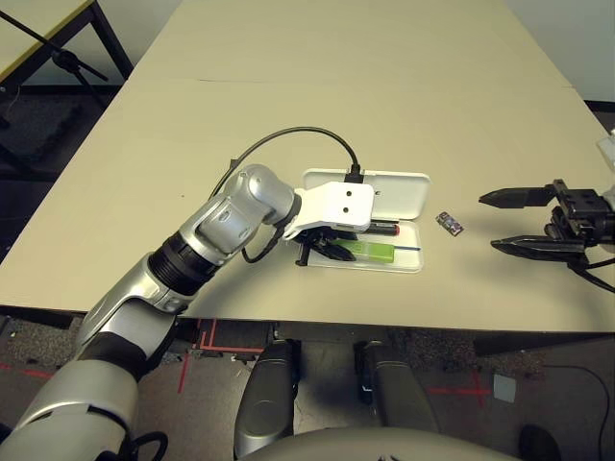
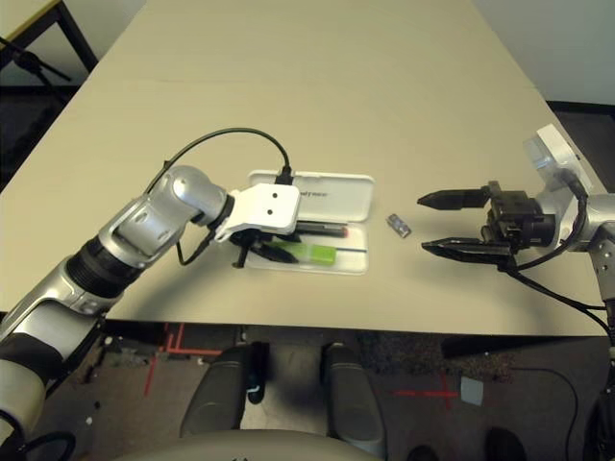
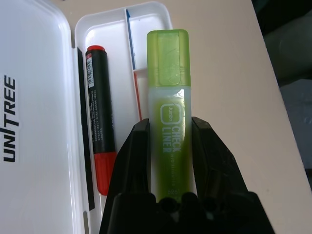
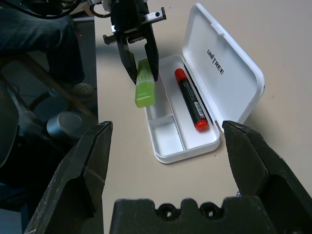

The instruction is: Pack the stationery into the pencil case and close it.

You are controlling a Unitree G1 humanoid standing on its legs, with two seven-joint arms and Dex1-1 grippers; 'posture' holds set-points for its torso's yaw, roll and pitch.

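Left pincer point(image 3: 168, 146) grips the light-green highlighter point(image 3: 169, 97) between its two fingers, over the near compartment of the open pencil case point(image 1: 404, 261), which sits near the surface's near edge. Highlighter's long axis runs parallel to the tray and to the red marker point(image 3: 100, 136) already lying in the far compartment beside the lid. Right pincer point(image 2: 452, 223) hangs wide open and empty; the small dark grey piece point(image 2: 399, 226) lies between it and the case, nearer the right arm.
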